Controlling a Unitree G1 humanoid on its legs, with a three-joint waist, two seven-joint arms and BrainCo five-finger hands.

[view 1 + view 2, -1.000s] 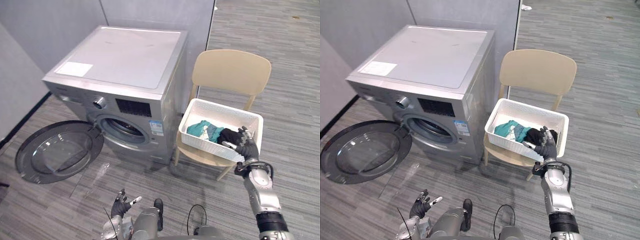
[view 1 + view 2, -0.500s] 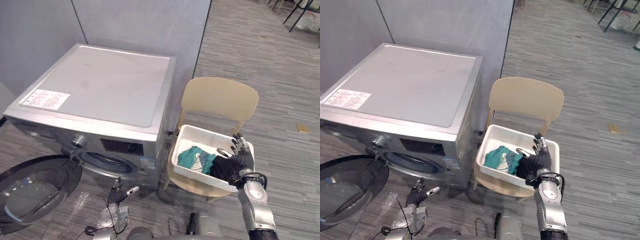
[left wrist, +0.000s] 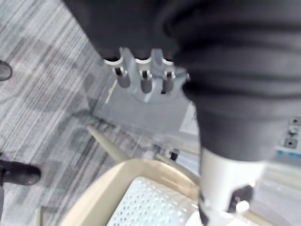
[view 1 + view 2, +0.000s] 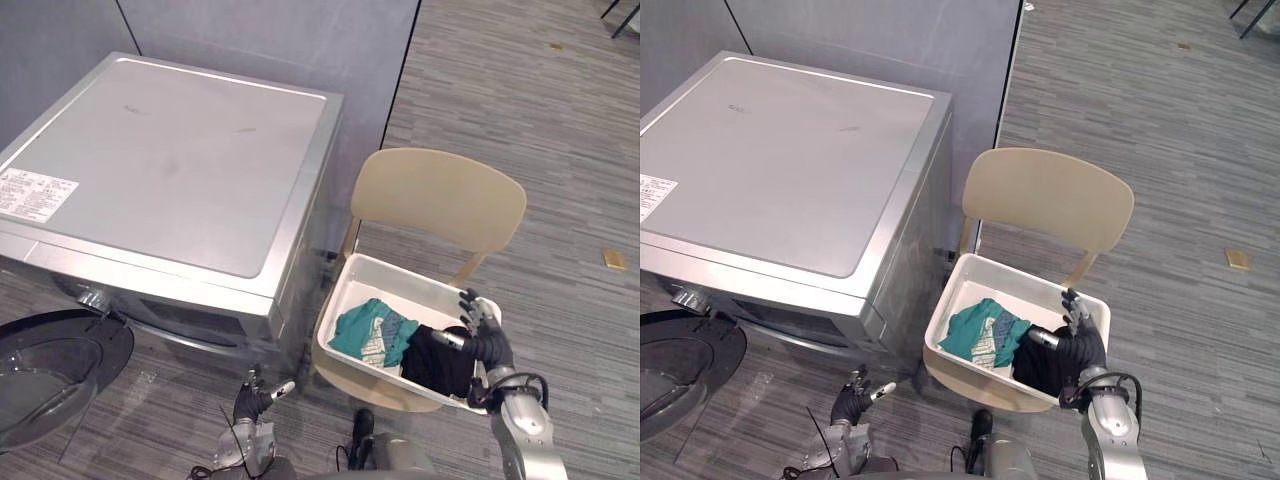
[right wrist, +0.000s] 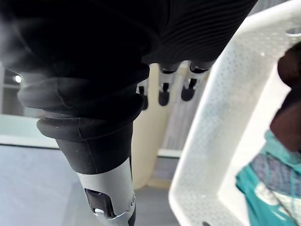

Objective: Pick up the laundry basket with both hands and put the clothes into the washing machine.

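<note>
White basket (image 4: 405,288) on chair (image 4: 440,200), right hand (image 4: 485,340) at rim, washer (image 4: 170,150) label (image 4: 35,188) illegible

1. We see soft, even light from overhead, bright across the whole floor (image 4: 520,120).
2. The washing machine (image 4: 170,160) top carries a broad pale sheen with no hard glare. Its open door glass (image 4: 40,370) reflects faint streaks.
3. A soft shadow lies under the chair (image 4: 440,200) and in the gap beside the machine.
4. In its wrist view the right robot hand (image 5: 163,96) has a near-black cover against the bright white laundry basket (image 5: 207,117) wall.
</note>
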